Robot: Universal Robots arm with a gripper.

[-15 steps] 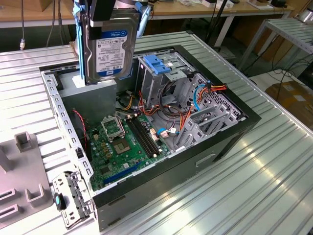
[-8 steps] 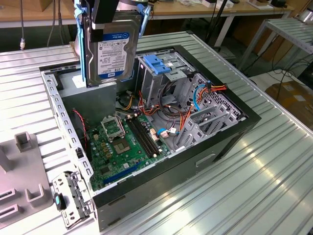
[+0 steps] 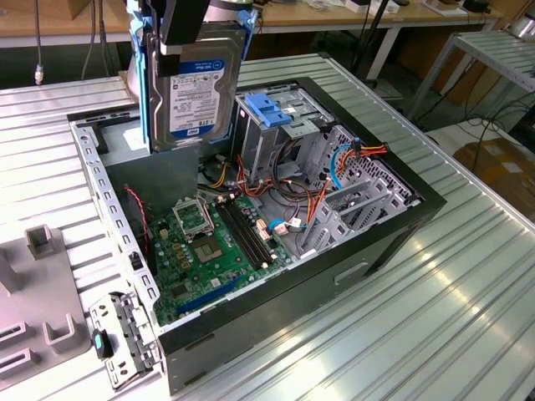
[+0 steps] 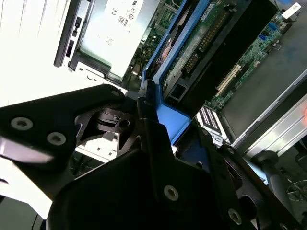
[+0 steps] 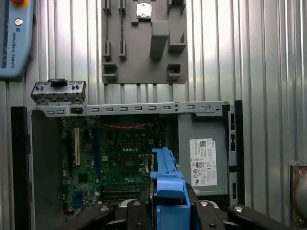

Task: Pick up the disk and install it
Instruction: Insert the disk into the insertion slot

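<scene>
— One open computer case (image 3: pixel 393 225) is lying on the ribbed metal table (image 3: pixel 468 317). What is sitting inside?
— A green motherboard (image 3: pixel 201 251) is lying on its floor, a grey power supply (image 5: pixel 216 129) is filling one corner, and a drive cage (image 3: pixel 276 125) with a blue latch is standing near it.
— Where is the disk?
— The disk (image 3: pixel 194 92) is hanging upright above the case, over the power-supply end. It is showing a silver-grey body, a white, blue and black label, and blue rails along both sides.
— And the gripper?
— The gripper (image 3: pixel 184 38) is clamping the disk at its top edge.
</scene>
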